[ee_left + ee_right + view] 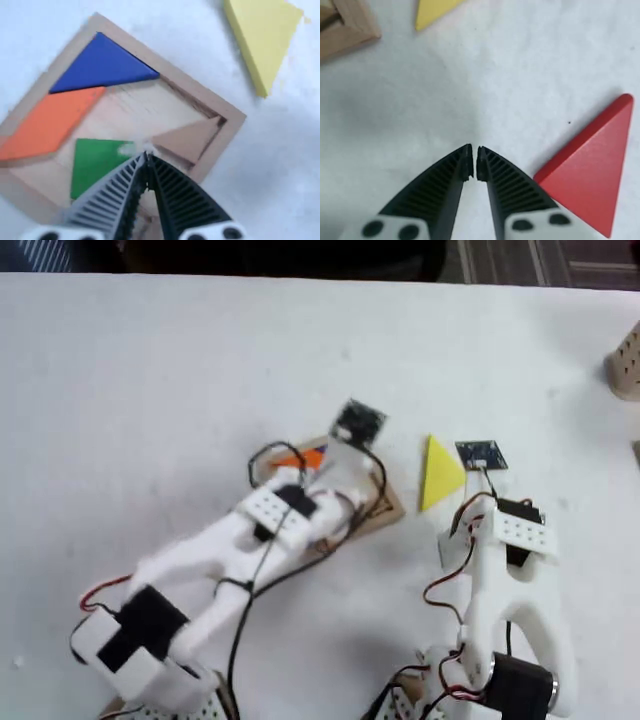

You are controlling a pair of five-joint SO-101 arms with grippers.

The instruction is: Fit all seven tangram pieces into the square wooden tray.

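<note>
Just beside your right gripper [474, 162], jaws pressed together on nothing, lies the red triangle [585, 175]. The yellow triangle [440, 475] sits between that arm and the tray [200, 94], so the right arm is nearer both triangles. Your left gripper [146, 160], likewise pressed together and empty, hangs over the tray, which holds a blue triangle [102, 65], orange parallelogram [50, 122], green piece [92, 160] and tan triangle [187, 140].

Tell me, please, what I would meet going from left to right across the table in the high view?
The left arm, lying over the wooden tray → yellow triangle → right arm → perforated wooden object at the table's edge.
</note>
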